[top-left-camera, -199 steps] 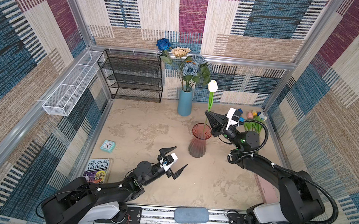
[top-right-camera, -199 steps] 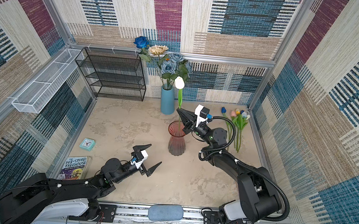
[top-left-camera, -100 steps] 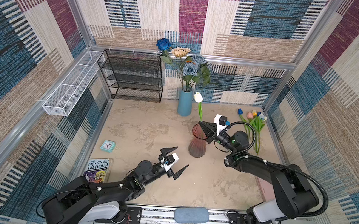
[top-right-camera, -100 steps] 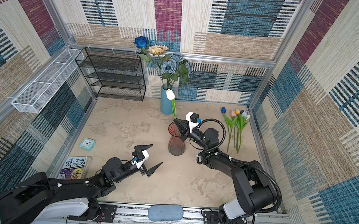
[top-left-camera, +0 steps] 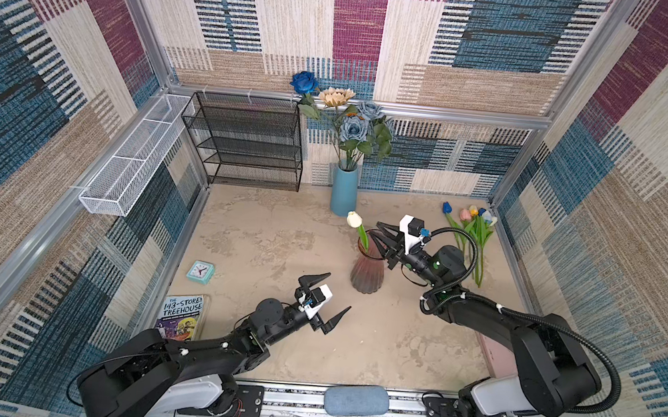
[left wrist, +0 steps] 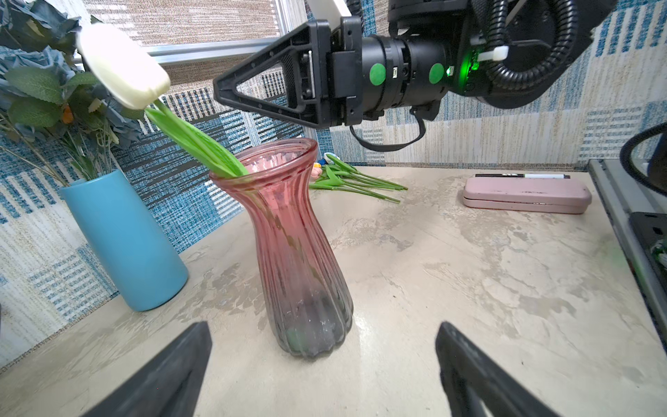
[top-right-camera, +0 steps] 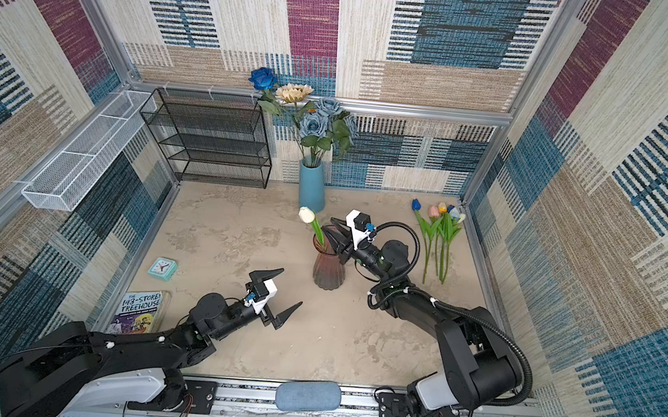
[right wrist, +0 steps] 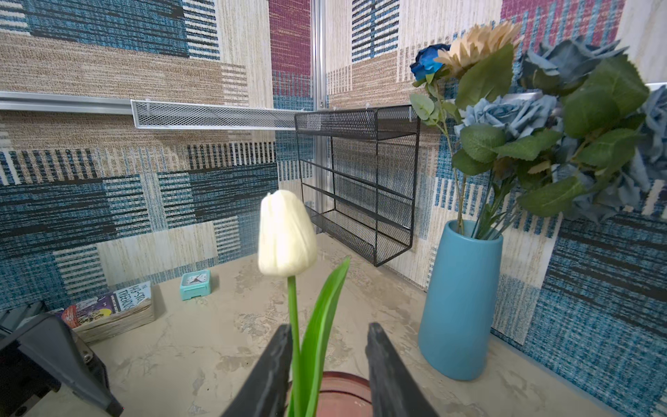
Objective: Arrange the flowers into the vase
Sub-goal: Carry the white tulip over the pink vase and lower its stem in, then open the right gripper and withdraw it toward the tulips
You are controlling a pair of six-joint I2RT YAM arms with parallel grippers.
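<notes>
A white tulip (top-left-camera: 354, 219) (top-right-camera: 306, 214) stands with its stem in the pink glass vase (top-left-camera: 367, 273) (top-right-camera: 329, 269), leaning toward the back left. My right gripper (top-left-camera: 380, 233) (right wrist: 329, 326) hovers over the vase rim (right wrist: 343, 393), open. The green stem (right wrist: 294, 325) runs between the jaws and rests against one finger. Several more tulips (top-left-camera: 474, 231) (top-right-camera: 441, 228) lie on the table at the back right. My left gripper (top-left-camera: 337, 292) (left wrist: 322, 326) is wide open and empty, a little in front of the vase (left wrist: 299, 252).
A blue vase (top-left-camera: 343, 191) with roses and a sunflower stands behind the pink one. A black mesh shelf (top-left-camera: 246, 142) and a white wire basket (top-left-camera: 132, 156) line the back left. A clock (top-left-camera: 201, 272), a book (top-left-camera: 182, 316) and a pink case (left wrist: 527, 195) lie on the table.
My right gripper came down with the white tulip, put its stem into the pink vase, and opened its jaws. The left arm has not moved.
</notes>
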